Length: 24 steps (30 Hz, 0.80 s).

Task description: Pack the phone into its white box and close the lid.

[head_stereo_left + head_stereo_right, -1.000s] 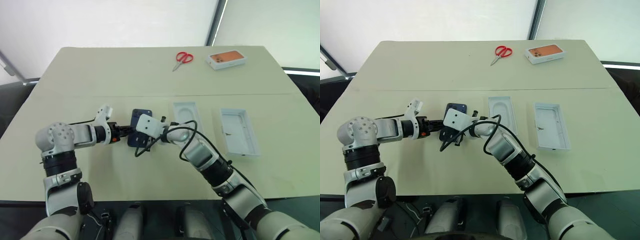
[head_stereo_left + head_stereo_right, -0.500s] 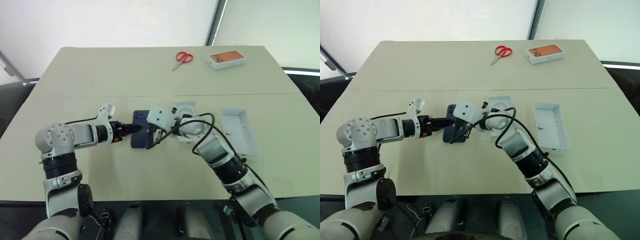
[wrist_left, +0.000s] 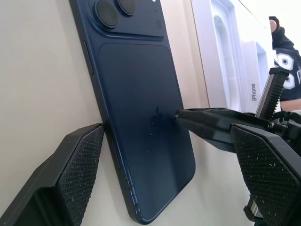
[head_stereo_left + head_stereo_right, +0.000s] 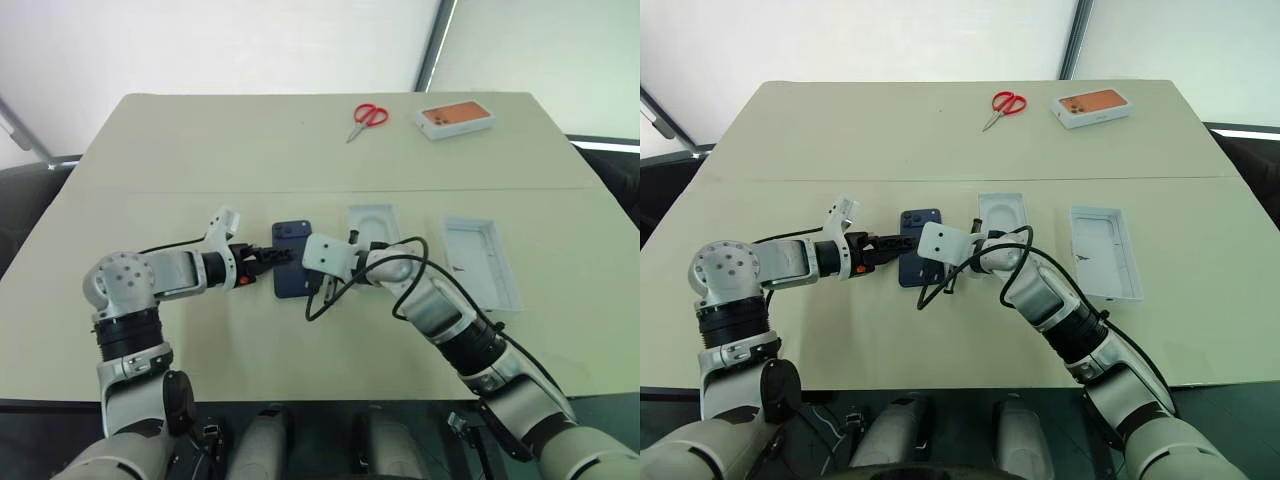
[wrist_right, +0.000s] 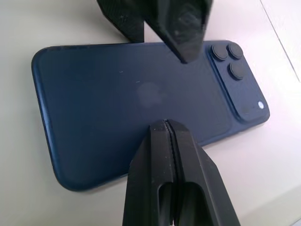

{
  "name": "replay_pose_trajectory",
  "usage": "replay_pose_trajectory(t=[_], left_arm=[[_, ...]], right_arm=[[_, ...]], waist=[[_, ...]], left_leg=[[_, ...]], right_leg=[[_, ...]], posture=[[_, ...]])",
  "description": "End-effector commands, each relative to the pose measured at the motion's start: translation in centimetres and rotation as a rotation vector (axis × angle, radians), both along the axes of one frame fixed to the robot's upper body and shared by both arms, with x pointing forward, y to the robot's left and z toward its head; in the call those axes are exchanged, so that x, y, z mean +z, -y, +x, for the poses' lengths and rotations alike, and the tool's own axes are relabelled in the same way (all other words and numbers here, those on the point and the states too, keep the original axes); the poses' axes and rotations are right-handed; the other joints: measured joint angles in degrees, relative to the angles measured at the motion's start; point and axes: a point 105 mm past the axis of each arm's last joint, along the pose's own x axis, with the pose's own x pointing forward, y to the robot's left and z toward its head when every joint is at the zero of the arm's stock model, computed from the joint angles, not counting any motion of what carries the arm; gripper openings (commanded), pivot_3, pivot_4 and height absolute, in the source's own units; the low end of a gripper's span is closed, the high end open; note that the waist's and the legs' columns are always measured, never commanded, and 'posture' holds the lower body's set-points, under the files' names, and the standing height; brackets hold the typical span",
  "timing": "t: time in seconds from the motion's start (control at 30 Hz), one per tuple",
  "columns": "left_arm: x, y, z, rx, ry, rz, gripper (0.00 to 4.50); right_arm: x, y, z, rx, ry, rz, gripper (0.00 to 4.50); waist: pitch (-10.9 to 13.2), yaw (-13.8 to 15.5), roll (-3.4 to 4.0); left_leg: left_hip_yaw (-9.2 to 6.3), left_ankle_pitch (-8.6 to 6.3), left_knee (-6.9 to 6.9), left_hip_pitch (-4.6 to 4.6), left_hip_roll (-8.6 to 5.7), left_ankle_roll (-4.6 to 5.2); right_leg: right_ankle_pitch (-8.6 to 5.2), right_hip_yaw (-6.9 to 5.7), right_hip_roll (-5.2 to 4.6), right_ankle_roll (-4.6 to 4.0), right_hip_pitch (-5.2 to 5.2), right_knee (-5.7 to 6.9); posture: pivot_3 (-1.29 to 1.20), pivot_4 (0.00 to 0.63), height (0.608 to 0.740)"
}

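Now flat on the table (image 4: 180, 150): phone (image 4: 292, 272), let go by left fingers (image 3: 80, 165), wide open. Right gripper (image 5: 165, 141) fingers pinched shut, empty, tip on its back. Could shove it sideways, still well short of white box (image 4: 482, 262).

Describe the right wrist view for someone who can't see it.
A dark navy-blue phone lies back-up on a beige table, its camera cluster at one corner. The right gripper, its fingers shut, points at the phone's middle, and the left gripper's black fingers reach in opposite.
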Motion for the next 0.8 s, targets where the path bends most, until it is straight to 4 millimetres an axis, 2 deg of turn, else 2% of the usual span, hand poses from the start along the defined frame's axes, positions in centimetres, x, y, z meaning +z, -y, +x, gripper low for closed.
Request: replay_pose_trajectory(t=[0.03,0.2,0.43,0.6,0.8], left_arm=[[-0.2,1.1,-0.7,-0.047,-0.006,-0.023,4.45],[-0.4,1.0,-0.9,-0.041,-0.015,-0.014,4.45],[-0.3,0.7,-0.9,-0.032,-0.017,-0.01,4.45],[-0.3,0.8,-1.0,-0.033,-0.017,-0.012,4.45],[-0.2,1.3,-0.9,-0.04,-0.016,-0.022,4.45]], right_arm=[[-0.6,-0.3,-0.2,0.015,0.014,-0.017,0.0],[0.4,0.3,0.1,-0.001,0.047,-0.01,0.0],[2.6,2.6,0.9,-0.053,0.114,-0.036,0.0],[2.2,3.7,0.7,-0.057,0.117,-0.089,0.0],[0.4,2.2,0.1,-0.012,0.078,-0.099,0.0]], waist=[[0.0,0.0,0.0],[0.0,0.1,0.0],[0.0,0.1,0.0],[0.0,0.0,0.0],[0.0,0.1,0.0]], left_leg=[[0.0,0.0,0.0,0.0,0.01,0.0],[-0.01,0.0,0.0,0.01,0.01,0.0],[-0.02,0.0,0.0,0.01,-0.01,0.0],[0.0,0.0,0.0,0.01,-0.02,0.0],[0.0,0.0,0.0,0.01,-0.02,0.0]], right_leg=[[0.0,0.0,0.0,0.0,0.0,0.0],[0.0,0.0,0.0,0.0,0.02,-0.02],[0.0,0.0,0.0,0.0,0.04,-0.04],[0.0,0.0,0.01,0.0,0.03,-0.04],[0.0,0.0,0.01,0.0,0.03,-0.05]], posture=[[0.0,0.15,0.697],[0.0,0.15,0.697],[0.0,0.15,0.697],[0.0,0.15,0.697],[0.0,0.15,0.697]])
